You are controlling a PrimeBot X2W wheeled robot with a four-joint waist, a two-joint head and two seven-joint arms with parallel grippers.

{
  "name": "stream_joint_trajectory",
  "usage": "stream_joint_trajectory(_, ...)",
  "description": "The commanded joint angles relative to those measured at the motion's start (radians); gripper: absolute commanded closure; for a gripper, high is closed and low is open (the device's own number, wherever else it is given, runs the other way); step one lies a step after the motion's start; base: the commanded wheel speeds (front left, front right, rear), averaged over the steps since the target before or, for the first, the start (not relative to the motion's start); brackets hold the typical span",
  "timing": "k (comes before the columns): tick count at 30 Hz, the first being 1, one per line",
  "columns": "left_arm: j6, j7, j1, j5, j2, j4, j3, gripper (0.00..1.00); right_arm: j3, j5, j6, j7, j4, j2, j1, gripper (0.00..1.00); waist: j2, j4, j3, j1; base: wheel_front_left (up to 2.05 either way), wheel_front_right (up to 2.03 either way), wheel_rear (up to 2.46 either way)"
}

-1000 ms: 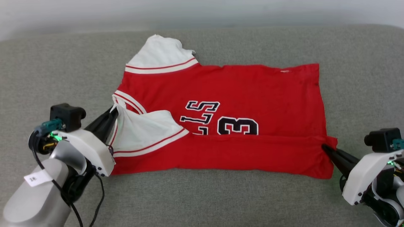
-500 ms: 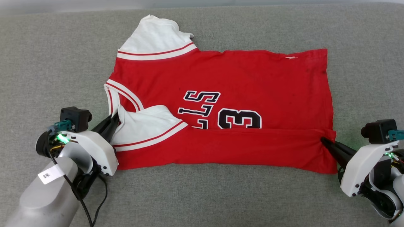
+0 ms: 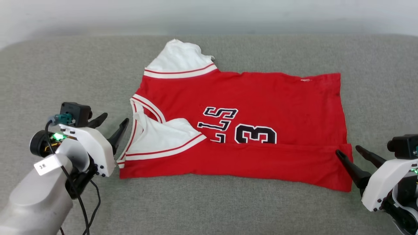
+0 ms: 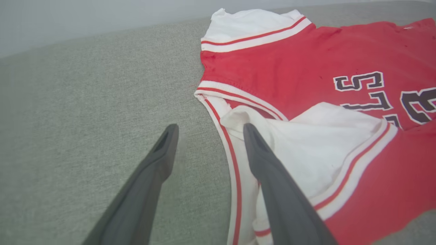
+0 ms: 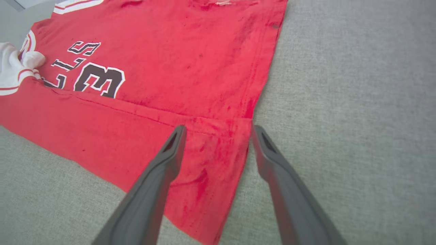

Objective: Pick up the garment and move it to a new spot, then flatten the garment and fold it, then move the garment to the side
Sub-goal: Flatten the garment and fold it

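The garment (image 3: pixel 261 98) lies spread on grey fabric, collar to the left and hem to the right. Its near long edge is folded up over the lower part of the black letters and the number 3. One white sleeve (image 3: pixel 178 58) sticks out at the back, and the other (image 3: pixel 163 137) lies folded onto the front. My left gripper (image 3: pixel 115 117) stands open just left of the collar (image 4: pixel 238 93), holding nothing. My right gripper (image 3: pixel 348 150) is open at the garment's near right corner (image 5: pixel 218 153), which lies between its fingers (image 5: pixel 160 170) in the right wrist view.
The grey upholstered surface (image 3: pixel 65 71) stretches wide on all sides of the garment. A pale wall (image 3: pixel 209 13) runs along its far edge. A black cable (image 3: pixel 85 209) hangs from my left wrist.
Both grippers have opened and let go of the garment's folded edge, drawing back a little. The fold now rests on the garment. The head camera has shifted.
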Motion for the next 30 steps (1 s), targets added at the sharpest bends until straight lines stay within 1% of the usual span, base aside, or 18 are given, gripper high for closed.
stream_joint_trajectory(1, 0.0, 0.006, -0.012, -0.008, 0.005, -0.006, -0.006, 0.0, -0.004, -0.008, -0.001, -0.006, -0.007, -0.001, 0.01, 0.0, 0.0, 0.013, -0.024, 0.0, 0.0, 0.0, 0.0)
stream_joint_trajectory(7, 0.0, 0.18, -0.044, -0.091, 0.057, -0.073, -0.069, 0.0, -0.019, -0.025, -0.001, 0.006, -0.033, 0.016, 0.044, 0.0, 0.0, 0.03, -0.068, 0.0, 0.0, 0.0, 0.0)
stream_joint_trajectory(14, 0.0, 0.459, -0.07, -0.219, 0.103, -0.144, -0.151, 0.0, -0.034, -0.042, -0.001, 0.025, -0.048, 0.036, 0.06, 0.0, 0.0, 0.036, -0.086, 0.0, 0.0, 0.0, 0.0)
stream_joint_trajectory(18, 0.0, 0.592, -0.073, -0.257, 0.119, -0.165, -0.205, 0.0, -0.036, -0.051, -0.001, 0.027, -0.057, 0.047, 0.064, 0.0, 0.0, 0.028, -0.085, 0.0, 0.0, 0.0, 0.0)
stream_joint_trajectory(23, 0.0, 0.652, -0.071, -0.281, 0.109, -0.135, -0.23, 0.0, -0.034, -0.059, -0.001, 0.033, -0.065, 0.059, 0.05, 0.0, 0.0, 0.008, -0.066, 0.0, 0.0, 0.0, 0.0)
stream_joint_trajectory(30, 0.0, 0.671, -0.077, -0.271, 0.075, -0.053, -0.271, 0.0, -0.028, -0.065, -0.001, 0.031, -0.064, 0.069, 0.03, 0.0, 0.0, -0.019, -0.029, 0.0, 0.0, 0.0, 0.0)
